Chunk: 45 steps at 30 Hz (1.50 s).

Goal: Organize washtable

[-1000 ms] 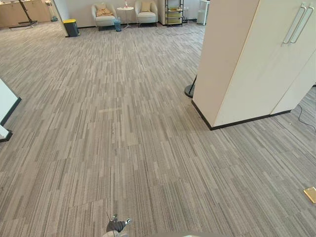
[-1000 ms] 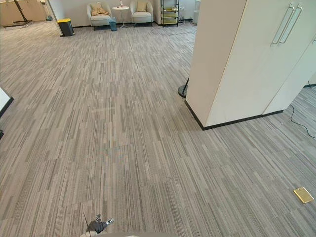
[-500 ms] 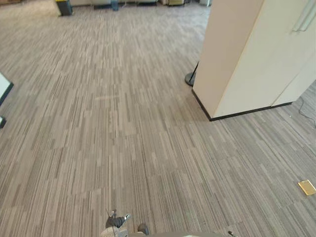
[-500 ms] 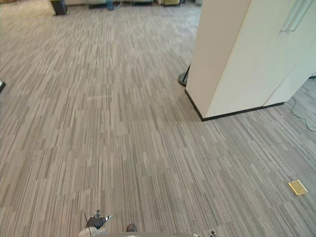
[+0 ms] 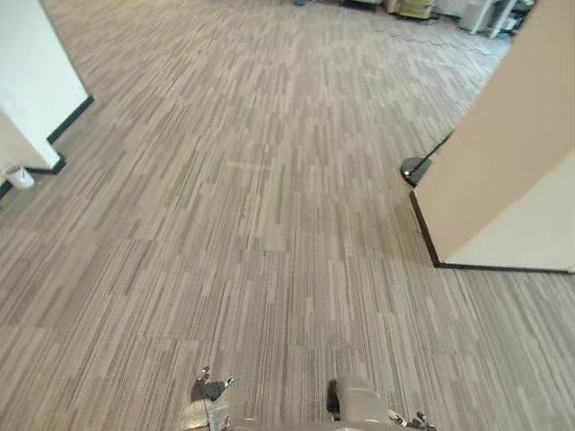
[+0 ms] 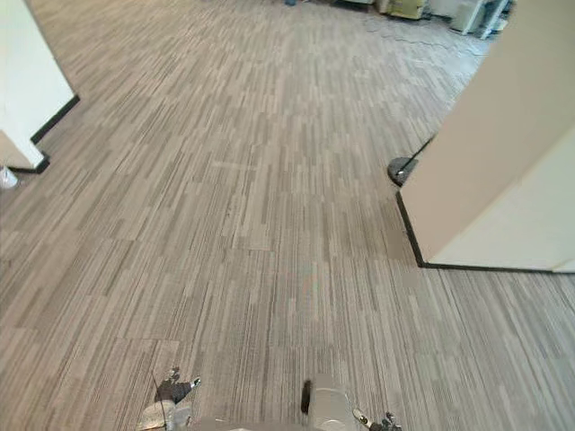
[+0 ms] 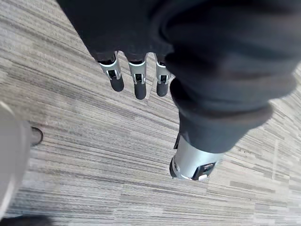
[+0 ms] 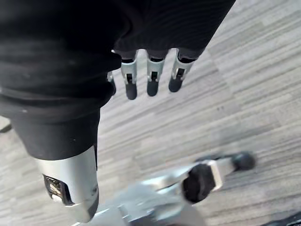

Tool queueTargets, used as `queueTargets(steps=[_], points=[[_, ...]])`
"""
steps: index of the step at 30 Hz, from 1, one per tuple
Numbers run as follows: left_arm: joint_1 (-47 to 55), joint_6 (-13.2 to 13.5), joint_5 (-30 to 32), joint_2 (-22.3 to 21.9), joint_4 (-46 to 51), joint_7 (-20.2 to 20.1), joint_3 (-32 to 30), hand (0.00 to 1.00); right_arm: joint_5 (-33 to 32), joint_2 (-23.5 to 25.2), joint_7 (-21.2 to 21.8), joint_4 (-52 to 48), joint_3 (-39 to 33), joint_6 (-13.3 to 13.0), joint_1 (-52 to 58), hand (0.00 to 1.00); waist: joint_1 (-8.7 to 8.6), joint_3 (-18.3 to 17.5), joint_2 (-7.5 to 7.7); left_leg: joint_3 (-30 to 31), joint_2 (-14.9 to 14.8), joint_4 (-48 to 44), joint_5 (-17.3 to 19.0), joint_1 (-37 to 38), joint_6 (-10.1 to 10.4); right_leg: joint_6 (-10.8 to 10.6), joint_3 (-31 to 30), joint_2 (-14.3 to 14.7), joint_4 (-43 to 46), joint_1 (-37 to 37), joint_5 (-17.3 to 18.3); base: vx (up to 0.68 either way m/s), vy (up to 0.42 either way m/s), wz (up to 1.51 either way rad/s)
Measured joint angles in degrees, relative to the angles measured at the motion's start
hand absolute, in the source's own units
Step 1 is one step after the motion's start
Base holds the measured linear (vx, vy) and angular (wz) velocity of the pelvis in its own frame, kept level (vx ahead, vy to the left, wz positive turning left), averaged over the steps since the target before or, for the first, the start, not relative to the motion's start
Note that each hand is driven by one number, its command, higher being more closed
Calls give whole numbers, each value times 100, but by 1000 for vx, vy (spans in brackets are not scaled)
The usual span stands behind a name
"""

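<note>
My left hand [image 7: 140, 84] hangs over the grey striped carpet [image 5: 269, 206], its fingers relaxed and its thumb apart, with nothing in it. My right hand [image 8: 151, 81] hangs the same way above the carpet, fingers loose and holding nothing.
A tall cream cabinet block [image 5: 508, 171] with a black skirting stands at the right, and a round black stand base [image 5: 415, 169] lies at its corner. A white wall corner [image 5: 36, 81] is at the left, a small white cup-like thing [image 5: 20, 178] by its foot. Open carpet stretches ahead.
The camera has swung left and tilted down: the cabinet slid to the right edge, the white wall corner came in at the left, and the brass floor plate left the picture.
</note>
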State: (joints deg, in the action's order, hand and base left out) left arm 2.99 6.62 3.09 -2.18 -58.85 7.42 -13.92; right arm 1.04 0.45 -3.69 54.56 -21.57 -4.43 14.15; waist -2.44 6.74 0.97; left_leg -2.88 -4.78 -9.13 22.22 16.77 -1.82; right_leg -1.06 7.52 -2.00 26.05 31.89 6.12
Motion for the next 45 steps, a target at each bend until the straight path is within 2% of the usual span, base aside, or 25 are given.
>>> queueTargets(steps=[1, 2, 4, 5, 7, 8, 9, 11, 15, 16, 18, 20, 21, 23, 26, 29, 31, 32, 33, 34, 35, 37, 38, 42, 45], points=[[25, -5, 9, -16, -10, 2, -20, 0, -3, 13, 1, 37, 21, 3, 36, 0, -14, -14, -17, 78, -25, -107, 7, 121, 12, 240, -19, 35, 59, -43, -535, 1066, -202, 56], [32, -12, 37, -87, -25, 10, -16, 0, 0, -164, 16, 53, 35, 24, 7, 0, 13, -122, -225, 128, -252, -557, -114, 149, 207, 377, 67, 156, 462, -109, -560, 1073, -215, 24], [10, -9, 42, -131, -30, 9, -73, 0, 2, -222, 12, 14, 46, 15, -162, 0, 21, -136, -333, 134, -334, -2220, -1129, -538, 321, 463, 88, 213, 680, -397, 6, 962, -202, 6], [-19, -16, 40, -200, -26, 9, -275, 0, 3, -241, 20, -49, -7, -22, -195, 0, 42, -84, -427, 182, -436, -3597, -2430, -1180, 552, 544, 64, 310, 401, -921, 185, 827, -173, -16], [-9, -8, 34, -195, 58, 25, -714, 0, -18, -279, -16, -15, -45, -2, -242, 0, 125, -23, -503, -134, -886, -5361, -2462, -1958, 554, 626, -72, 598, -184, -1914, 245, 784, -129, -37], [55, -2, 32, -201, 127, 34, -818, 0, -48, -267, -48, 41, 13, 8, -252, 0, 202, 77, -360, -382, -1067, -6042, -2208, -2366, 255, 703, -186, 681, -549, -2603, 293, 824, -92, -51], [108, 5, 33, -96, 283, 31, -810, 0, -39, -230, -106, 38, 79, 20, -262, 0, 311, 64, -304, -555, -1113, -6254, -1931, -2822, 217, 781, -342, 687, -885, -3116, 344, 670, -72, -46], [167, 29, 27, -90, 435, 33, -669, 0, -48, -235, -130, 26, 199, 16, -379, 0, 429, 47, -224, -767, -1123, -5850, -1619, -3623, 246, 764, -630, 664, -1377, -3687, 525, 544, 1, -64], [207, 139, -18, -44, 612, 24, -453, 0, -44, -235, -118, 22, 460, 30, -627, 0, 501, 53, -232, -1479, -1025, -2990, -1420, -4282, 360, 480, -1037, 434, -1785, -4454, 993, 685, 176, -57], [230, 148, -17, -32, 615, 29, -343, 0, -42, -141, -115, 47, 461, 26, -612, 0, 520, 8, -235, -1511, -784, -1511, -1552, -4193, 509, 478, -1162, 299, -1837, -4729, 1172, 566, 231, -50], [248, 142, -15, 12, 561, 24, -217, 0, -35, -10, -105, 191, 455, 13, -590, 0, 630, -213, -121, -1340, -460, -1324, -2325, -4113, 213, 548, -1433, 113, -1402, -4709, 1257, 744, 366, -65], [238, 141, -16, 230, 504, 11, -143, 0, -16, 246, -89, 261, 323, -31, -570, 0, 593, -374, 280, -1454, -22, -1190, -2077, -3805, -156, 198, -1544, -252, 268, -4015, 1093, 895, 430, -14], [212, 141, -19, 343, 469, 15, -135, 0, -16, 350, -49, 249, 152, -72, -584, 0, 501, -322, 469, -1448, 231, -1311, -1774, -3508, -255, -454, -1667, -358, 1638, -3575, 466, 717, 298, 38], [148, 87, -20, 442, 390, 21, -141, 0, 28, 339, 39, 242, 205, -82, -591, 0, 415, -175, 564, -1454, 471, -1550, -1240, -2914, -367, -942, -1860, -417, 3632, -2973, -199, 645, 197, 33], [129, -9, 46, 337, 165, 3, -6, 0, 35, 256, 134, -60, 249, -162, -548, 0, 331, -104, 344, -1446, 392, -1241, -677, -1668, -307, -583, -1466, -264, 4465, -1937, 383, 526, 123, -11], [33, -10, 113, 237, 100, -29, 55, 0, 60, 221, 138, -273, 270, -189, -529, 0, 318, -126, 225, -1396, 250, -924, -327, -949, -121, -353, -489, -311, 2634, -1116, 693, 490, 36, 0], [19, -7, 110, 184, 80, -27, 48, 0, 63, 153, 112, -273, 430, -170, -532, 0, 317, -134, 202, -1364, 210, -774, -126, -600, 32, -162, 103, -307, 823, -1178, 534, 688, -44, 16], [53, -3, 110, 154, 85, -27, 18, 0, 62, 126, 105, -240, 490, -161, -554, 0, 310, -143, 188, -1382, 212, -686, -33, -349, 193, 112, 278, -208, 154, -1222, 302, 804, -74, 43], [88, 1, 109, 158, 81, -28, -27, 0, 57, 103, 65, -159, 614, -146, -611, 0, 253, -150, 256, -1217, 261, -1398, -3, -452, 252, 385, 168, -230, 183, -1342, -360, 716, -88, 49], [42, -5, 110, 110, 80, -10, -37, 0, 60, 24, 76, -154, 649, -132, -645, 0, 197, -159, 212, -1079, 129, -2077, -37, -655, 300, 420, 225, -200, 332, -1416, -217, 594, -87, 51], [15, 14, 112, -20, 131, 15, -162, 0, 79, -119, 89, -191, 776, -141, -665, 0, 210, -139, -46, -813, -247, -3704, -594, -1347, 523, 454, 314, -61, 323, -1704, 52, 538, -83, 14], [123, 20, 94, -199, 254, 47, -393, 0, 86, -263, 44, -133, 844, -116, -726, 0, 438, -65, -483, -723, -958, -5743, -1586, -2264, 370, 614, 111, 373, 89, -2304, 339, 754, -4, -70], [145, 18, 93, -180, 259, 48, -397, 0, 86, -272, 9, -67, 844, -102, -758, 0, 450, -66, -480, -721, -1014, -5837, -1542, -2419, 327, 625, 38, 412, 6, -2462, 381, 700, 40, -91], [300, 88, -44, -36, 538, 48, -364, 0, 79, -56, -34, 80, 822, -25, -757, 0, 479, -21, -81, -830, -1051, -3998, -1194, -2621, 533, 533, -391, 298, -822, -3410, 387, 449, 22, -55], [303, 157, -301, -13, 528, 42, -157, 0, 78, -51, -96, 82, 810, -34, -735, 0, 492, -37, -104, -411, -877, -1345, -1437, -2357, 765, 236, -776, 290, -912, -3566, 535, 417, 187, -71]])
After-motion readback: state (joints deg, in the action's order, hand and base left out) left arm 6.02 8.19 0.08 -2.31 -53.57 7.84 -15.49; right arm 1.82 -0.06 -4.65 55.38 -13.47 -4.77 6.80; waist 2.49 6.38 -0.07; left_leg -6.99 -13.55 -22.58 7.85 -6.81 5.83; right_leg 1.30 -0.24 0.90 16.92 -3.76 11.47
